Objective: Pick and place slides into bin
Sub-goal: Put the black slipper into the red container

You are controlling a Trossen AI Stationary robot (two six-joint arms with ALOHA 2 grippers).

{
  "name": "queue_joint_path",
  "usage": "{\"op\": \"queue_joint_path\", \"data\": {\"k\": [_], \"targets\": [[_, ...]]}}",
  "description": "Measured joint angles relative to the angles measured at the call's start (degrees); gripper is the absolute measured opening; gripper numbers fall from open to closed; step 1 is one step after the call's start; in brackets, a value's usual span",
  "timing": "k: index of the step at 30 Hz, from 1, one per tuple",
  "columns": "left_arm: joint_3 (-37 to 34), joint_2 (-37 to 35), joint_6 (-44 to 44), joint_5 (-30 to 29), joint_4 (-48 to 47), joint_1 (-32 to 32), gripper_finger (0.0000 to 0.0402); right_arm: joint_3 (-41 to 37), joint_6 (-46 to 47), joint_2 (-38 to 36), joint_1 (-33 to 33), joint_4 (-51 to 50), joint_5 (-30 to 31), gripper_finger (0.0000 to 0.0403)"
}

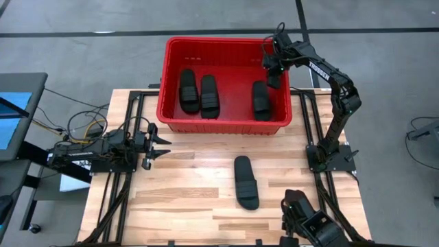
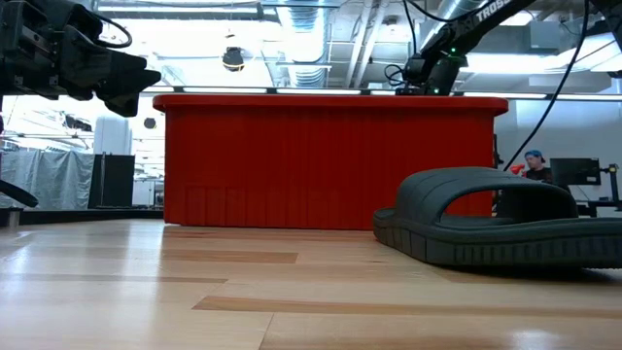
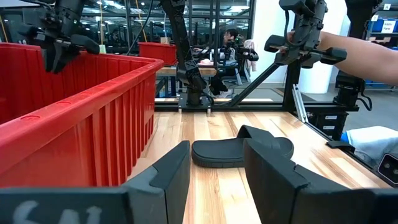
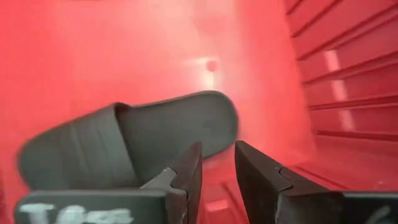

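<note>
A: High view? Three slides [image 1: 200,95] in the bin [image 1: 226,125]; right hand [image 1: 272,68] spread above, likely after release.

B: Left wrist view? Left hand [image 3: 214,171] spread, empty; last slide [image 3: 242,151] on the desk [image 3: 211,193].

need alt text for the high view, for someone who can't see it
Seen from above, a red bin at the table's far edge holds three black slides, while a fourth slide lies on the wooden table in front of it. The right gripper hangs over the bin's right end above one slide; the left gripper waits, open, near the bin's left front corner.
</note>
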Motion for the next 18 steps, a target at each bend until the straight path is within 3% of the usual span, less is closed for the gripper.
{"op": "queue_joint_path", "data": {"k": [7, 18], "targets": [[-0.01, 0.00, 0.01, 0.00, 0.01, -0.01, 0.0139, 1.09, 0.15, 0.00, 0.61, 3.47, 3.48, 0.0087], [0.00, -0.02, 0.02, 0.02, 0.00, 0.00, 0.0139, 12.92, 0.46, 0.00, 9.48, -0.37, 3.37, 0.0087]]}}
